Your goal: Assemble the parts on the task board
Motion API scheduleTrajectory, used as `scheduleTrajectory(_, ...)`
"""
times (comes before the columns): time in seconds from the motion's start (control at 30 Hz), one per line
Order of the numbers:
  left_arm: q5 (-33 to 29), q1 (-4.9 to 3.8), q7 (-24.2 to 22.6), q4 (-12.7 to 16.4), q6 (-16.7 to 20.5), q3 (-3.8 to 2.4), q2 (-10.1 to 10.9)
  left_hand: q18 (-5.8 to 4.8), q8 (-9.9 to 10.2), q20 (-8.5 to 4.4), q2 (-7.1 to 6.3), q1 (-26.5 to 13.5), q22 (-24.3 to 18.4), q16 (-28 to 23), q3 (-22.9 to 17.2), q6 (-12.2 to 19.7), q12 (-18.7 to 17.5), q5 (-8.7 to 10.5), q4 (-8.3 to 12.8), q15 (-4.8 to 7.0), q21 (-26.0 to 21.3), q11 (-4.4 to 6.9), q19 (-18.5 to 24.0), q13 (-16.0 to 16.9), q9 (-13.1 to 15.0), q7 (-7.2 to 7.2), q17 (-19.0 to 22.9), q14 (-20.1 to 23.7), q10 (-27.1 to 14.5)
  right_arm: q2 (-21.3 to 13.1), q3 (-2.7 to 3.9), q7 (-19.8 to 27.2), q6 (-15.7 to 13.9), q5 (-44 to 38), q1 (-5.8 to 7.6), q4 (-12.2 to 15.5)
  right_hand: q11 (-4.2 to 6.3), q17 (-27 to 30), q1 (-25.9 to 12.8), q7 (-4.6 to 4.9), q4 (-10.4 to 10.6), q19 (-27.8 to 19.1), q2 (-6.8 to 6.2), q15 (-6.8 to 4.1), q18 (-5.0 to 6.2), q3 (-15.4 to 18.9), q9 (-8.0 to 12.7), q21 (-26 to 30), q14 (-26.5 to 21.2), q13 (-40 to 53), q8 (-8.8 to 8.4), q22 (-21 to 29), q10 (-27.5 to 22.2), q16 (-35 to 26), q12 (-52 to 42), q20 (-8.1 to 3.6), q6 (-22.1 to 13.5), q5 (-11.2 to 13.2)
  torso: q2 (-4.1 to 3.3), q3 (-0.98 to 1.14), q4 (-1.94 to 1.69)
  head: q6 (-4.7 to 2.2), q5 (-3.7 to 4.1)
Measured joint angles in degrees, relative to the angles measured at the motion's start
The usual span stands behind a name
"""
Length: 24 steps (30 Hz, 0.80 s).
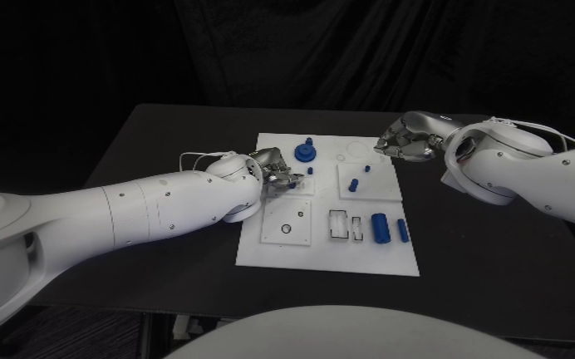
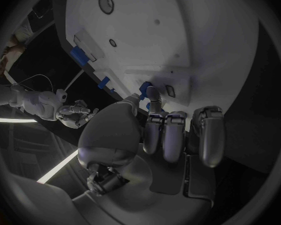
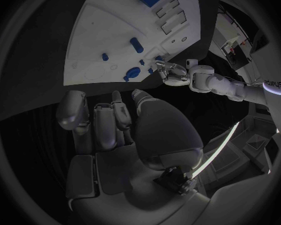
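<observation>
Task board (image 1: 323, 243) mid-table; left hand (image 1: 273, 172) pinching small blue part (image 2: 145, 87); right hand (image 1: 405, 143) curled, holding nothing.

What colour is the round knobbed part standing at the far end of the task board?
Blue; the knobbed part shows best in the head view.

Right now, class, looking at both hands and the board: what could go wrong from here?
1. The left hand pinches a small blue part at its fingertips above the task board; it could slip out.
2. The flanged blue part stands right beside that hand and might get knocked.
3. The right hand hovers at the board's far corner, near the upright peg.
</observation>
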<state>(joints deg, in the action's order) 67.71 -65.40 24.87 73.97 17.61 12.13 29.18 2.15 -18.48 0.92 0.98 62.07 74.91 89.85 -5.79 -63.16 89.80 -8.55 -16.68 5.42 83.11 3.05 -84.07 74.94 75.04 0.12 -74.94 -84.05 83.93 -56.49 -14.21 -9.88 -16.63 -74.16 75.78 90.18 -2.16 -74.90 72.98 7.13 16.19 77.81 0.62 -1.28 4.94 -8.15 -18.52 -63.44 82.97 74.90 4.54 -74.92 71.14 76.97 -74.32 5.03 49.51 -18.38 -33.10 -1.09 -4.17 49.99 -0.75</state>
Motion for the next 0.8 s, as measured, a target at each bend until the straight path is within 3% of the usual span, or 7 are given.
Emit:
scheduleTrajectory(0.23,0.00,0.12,-0.02,-0.40,-0.01,0.00,-0.19,0.00,1.20,0.00,1.18,-3.60,0.00,0.00,2.96,0.82,0.00,2.16,-0.01,0.00,-0.25,0.00,0.00,0.00,0.00,0.40,0.01,0.00,0.00,0.00,0.00,0.00,0.00,0.00,0.00,0.00,0.00,0.00,0.00,0.00,0.00,0.00,0.00,0.00,0.00,0.00,0.00,0.00,0.00,0.00,0.00,0.00,0.00,0.00,0.00,0.00,0.00,0.00,-0.01,-0.01,0.02,0.00,-0.03)
scheduleTrajectory(0.4,0.00,0.20,-0.02,-0.64,-0.02,0.00,-0.26,0.00,2.71,0.00,1.87,-4.75,0.00,0.00,4.29,1.45,0.00,2.42,-0.05,0.00,-0.49,0.00,0.00,0.00,-0.36,0.79,0.01,0.00,0.00,-0.01,0.00,0.00,0.00,0.00,0.00,0.00,0.00,0.00,0.00,0.00,0.00,0.00,0.00,0.00,0.00,0.00,0.00,0.00,0.00,0.00,0.00,0.00,0.00,0.00,0.00,0.00,0.00,0.00,-0.03,-0.01,0.02,0.00,0.04)
scheduleTrajectory(0.8,0.20,0.40,-0.14,0.23,0.68,-0.03,0.58,0.00,2.82,0.00,1.93,-4.81,-0.01,0.00,4.91,1.54,0.00,2.42,0.06,0.00,-0.43,0.00,0.00,0.00,-0.32,0.71,0.01,0.00,0.00,-0.05,0.00,0.01,-0.05,0.00,-0.07,-0.03,0.00,0.00,0.24,0.00,-0.17,0.00,-0.24,0.00,0.00,-0.17,-0.01,0.00,0.00,0.05,0.00,0.01,0.00,0.00,0.00,0.00,0.00,0.00,-0.03,-0.02,0.02,0.00,-0.10)
